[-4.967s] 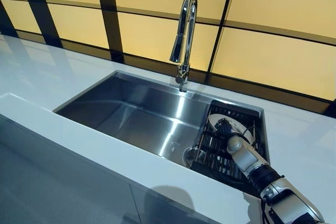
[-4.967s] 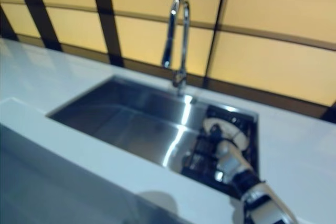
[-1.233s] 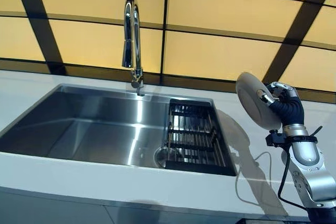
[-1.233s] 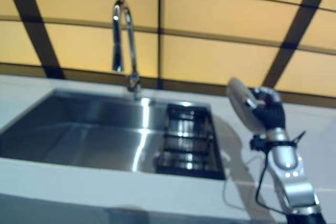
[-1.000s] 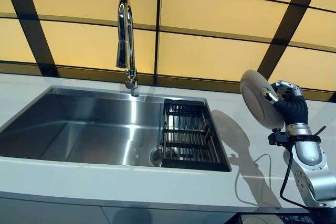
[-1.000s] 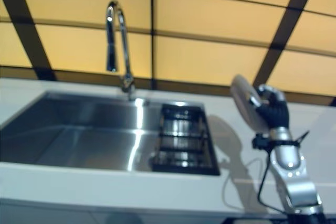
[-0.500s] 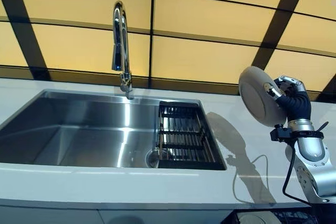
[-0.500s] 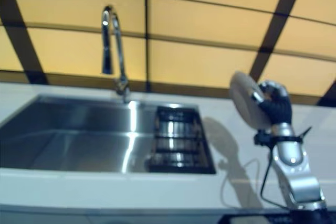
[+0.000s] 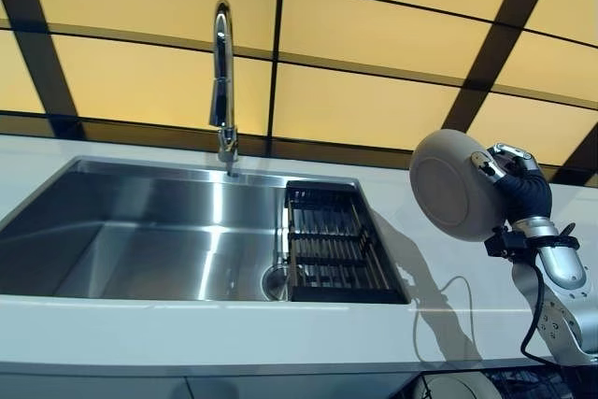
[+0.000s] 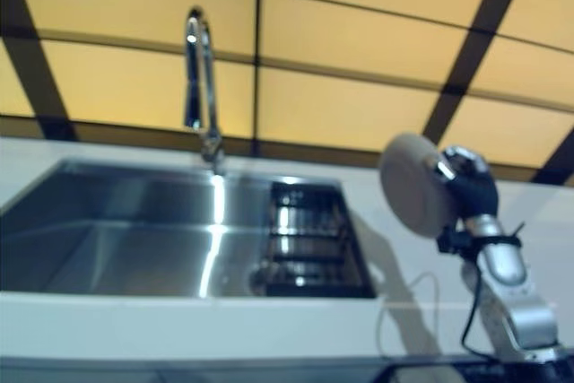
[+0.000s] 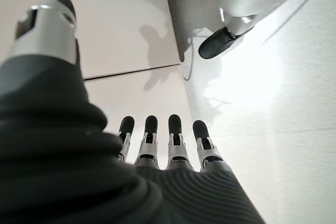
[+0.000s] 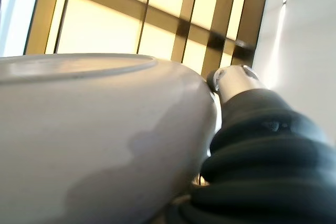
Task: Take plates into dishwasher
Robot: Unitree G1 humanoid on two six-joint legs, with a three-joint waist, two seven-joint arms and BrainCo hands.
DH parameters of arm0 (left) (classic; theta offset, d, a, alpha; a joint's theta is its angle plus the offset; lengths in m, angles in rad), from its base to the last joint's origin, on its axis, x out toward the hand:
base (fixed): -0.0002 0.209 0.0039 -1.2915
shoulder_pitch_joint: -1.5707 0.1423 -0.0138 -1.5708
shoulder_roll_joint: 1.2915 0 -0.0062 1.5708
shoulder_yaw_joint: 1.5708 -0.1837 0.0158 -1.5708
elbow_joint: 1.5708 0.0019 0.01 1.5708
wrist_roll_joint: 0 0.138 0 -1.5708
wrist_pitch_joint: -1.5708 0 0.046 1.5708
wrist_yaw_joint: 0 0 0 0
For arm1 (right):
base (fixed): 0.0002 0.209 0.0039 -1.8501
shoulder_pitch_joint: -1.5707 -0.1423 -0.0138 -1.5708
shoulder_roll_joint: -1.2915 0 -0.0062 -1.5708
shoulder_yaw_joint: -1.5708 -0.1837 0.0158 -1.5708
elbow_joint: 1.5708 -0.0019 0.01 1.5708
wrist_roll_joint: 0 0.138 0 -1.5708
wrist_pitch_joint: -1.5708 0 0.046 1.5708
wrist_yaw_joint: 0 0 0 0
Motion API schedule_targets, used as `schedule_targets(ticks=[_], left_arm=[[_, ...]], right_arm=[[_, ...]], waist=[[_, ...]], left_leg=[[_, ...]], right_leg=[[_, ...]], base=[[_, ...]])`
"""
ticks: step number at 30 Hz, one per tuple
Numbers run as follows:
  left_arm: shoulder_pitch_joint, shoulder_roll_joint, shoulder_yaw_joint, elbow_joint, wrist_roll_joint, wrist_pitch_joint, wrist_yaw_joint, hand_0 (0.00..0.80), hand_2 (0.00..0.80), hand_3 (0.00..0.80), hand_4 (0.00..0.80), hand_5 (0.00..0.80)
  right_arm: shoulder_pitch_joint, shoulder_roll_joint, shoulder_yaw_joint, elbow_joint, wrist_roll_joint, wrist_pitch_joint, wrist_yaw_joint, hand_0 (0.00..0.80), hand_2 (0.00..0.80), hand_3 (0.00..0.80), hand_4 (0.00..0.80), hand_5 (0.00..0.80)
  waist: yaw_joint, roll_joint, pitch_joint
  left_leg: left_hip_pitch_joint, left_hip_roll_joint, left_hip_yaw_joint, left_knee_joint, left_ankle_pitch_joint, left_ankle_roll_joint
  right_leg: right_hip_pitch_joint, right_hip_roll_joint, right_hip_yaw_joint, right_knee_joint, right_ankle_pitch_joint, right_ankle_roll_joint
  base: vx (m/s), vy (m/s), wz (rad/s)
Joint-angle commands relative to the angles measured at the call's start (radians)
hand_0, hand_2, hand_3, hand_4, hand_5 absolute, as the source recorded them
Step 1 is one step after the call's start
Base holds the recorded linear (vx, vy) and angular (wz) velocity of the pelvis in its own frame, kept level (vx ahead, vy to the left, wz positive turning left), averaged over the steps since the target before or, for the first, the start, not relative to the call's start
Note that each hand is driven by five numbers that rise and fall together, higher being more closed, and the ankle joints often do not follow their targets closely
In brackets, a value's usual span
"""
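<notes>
Left eye view: right hand [image 9: 512, 167] grips plate [image 9: 451, 185] on edge, held up over tabletop [image 9: 187, 329] right of sink [image 9: 140, 231]. Left hand [image 11: 168, 145] open, idle. Dishwasher not seen; loading not done.

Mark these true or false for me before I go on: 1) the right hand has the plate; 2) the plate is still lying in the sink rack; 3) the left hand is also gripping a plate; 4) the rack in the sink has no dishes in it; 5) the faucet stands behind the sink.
1) True. The right hand is shut on the plate, holding it raised on edge above the countertop.
2) False. The plate is in the air to the right of the sink, clear of the rack.
3) False. The left hand holds nothing; its fingers are straight, over the floor.
4) True. The rack's black bars show nothing on them.
5) True. The faucet rises at the sink's back edge.
</notes>
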Motion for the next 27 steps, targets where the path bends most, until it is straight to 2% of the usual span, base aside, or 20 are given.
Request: schedule_targets(ticks=[1, 8, 12, 14, 16, 18, 22, 25, 27], left_arm=[[-0.013, 0.041, 0.047, -0.004, -0.02, -0.036, 0.002, 0.0, 0.0, 0.0, 0.0, 0.0], [-0.019, 0.054, 0.052, -0.021, -0.028, -0.046, 0.007, 0.0, 0.0, 0.0, 0.0, 0.0], [-0.03, 0.059, 0.069, -0.024, -0.035, -0.048, 0.031, 0.0, 0.0, 0.0, 0.0, 0.0], [-0.034, 0.058, 0.075, -0.024, -0.039, -0.05, 0.035, 0.0, 0.0, 0.0, 0.0, 0.0], [-0.035, 0.055, 0.081, -0.024, -0.031, -0.051, 0.031, 0.0, 0.0, 0.0, 0.0, 0.0], [-0.026, 0.045, 0.082, -0.013, -0.023, -0.066, 0.035, 0.0, 0.0, 0.0, 0.0, 0.0], [-0.015, 0.027, 0.082, -0.006, -0.009, -0.086, 0.034, 0.0, 0.0, 0.0, 0.0, 0.0], [-0.016, 0.013, 0.074, -0.007, -0.003, -0.097, 0.034, 0.0, 0.0, 0.0, 0.0, 0.0], [-0.021, 0.002, 0.066, -0.009, 0.0, -0.1, 0.039, 0.0, 0.0, 0.0, 0.0, 0.0]], right_arm=[[-0.04, 0.001, -0.05, 0.018, 0.079, -0.03, 0.052, 0.8, 0.8, 0.8, 0.8, 0.8], [-0.038, 0.001, -0.06, 0.011, 0.103, -0.022, 0.103, 0.8, 0.8, 0.8, 0.8, 0.8], [-0.054, 0.007, -0.054, 0.005, 0.107, -0.023, 0.13, 0.8, 0.8, 0.8, 0.8, 0.8], [-0.056, -0.006, -0.057, -0.002, 0.105, -0.017, 0.125, 0.8, 0.8, 0.8, 0.8, 0.8], [-0.053, -0.012, -0.062, -0.009, 0.1, -0.016, 0.117, 0.8, 0.8, 0.8, 0.8, 0.8], [-0.036, -0.025, -0.083, -0.026, 0.102, -0.016, 0.117, 0.8, 0.8, 0.8, 0.8, 0.8], [0.0, -0.025, -0.109, -0.053, 0.092, -0.023, 0.121, 0.8, 0.8, 0.8, 0.8, 0.8], [0.024, -0.027, -0.122, -0.064, 0.086, -0.026, 0.119, 0.8, 0.8, 0.8, 0.8, 0.8], [0.047, -0.031, -0.135, -0.071, 0.086, -0.011, 0.126, 0.8, 0.8, 0.8, 0.8, 0.8]], waist=[[0.031, -0.02, -0.023], [0.046, -0.024, -0.025], [0.051, -0.046, -0.019], [0.046, -0.053, -0.019], [0.043, -0.051, -0.019], [0.032, -0.047, -0.02], [0.012, -0.036, -0.019], [-0.001, -0.028, -0.016], [-0.015, -0.021, -0.012]], left_leg=[[0.014, -0.059, -0.051, -0.02, -0.055, 0.061], [-0.016, -0.041, -0.016, -0.013, -0.038, 0.061], [-0.029, -0.023, 0.037, -0.001, -0.023, 0.041], [-0.054, 0.003, 0.063, 0.014, 0.0, 0.018], [-0.065, 0.017, 0.073, 0.019, 0.011, 0.008], [-0.079, 0.043, 0.087, 0.021, 0.033, -0.016], [-0.085, 0.071, 0.088, 0.017, 0.062, -0.048], [-0.089, 0.086, 0.082, 0.017, 0.077, -0.066], [-0.095, 0.104, 0.077, 0.017, 0.094, -0.085]], right_leg=[[0.148, -0.17, 0.072, 0.018, 0.22, 0.087], [0.188, -0.135, 0.078, 0.035, 0.215, 0.096], [0.224, -0.121, 0.02, -0.064, 0.151, 0.092], [0.249, -0.091, 0.021, -0.135, 0.098, 0.077], [0.26, -0.077, 0.023, -0.157, 0.065, 0.069], [0.273, -0.047, 0.022, -0.21, 0.005, 0.058], [0.275, -0.008, 0.026, -0.272, -0.061, 0.042], [0.269, 0.017, 0.032, -0.297, -0.093, 0.026], [0.262, 0.036, 0.037, -0.318, -0.12, 0.004]], base=[[-0.091, -0.085, -0.82], [-0.092, -0.128, -0.5], [-0.117, -0.237, -0.66], [-0.105, -0.248, -0.58], [-0.075, -0.177, -0.48], [-0.104, -0.207, -0.65], [-0.106, -0.146, -0.42], [-0.094, -0.09, 0.02], [-0.109, -0.097, -0.08]])
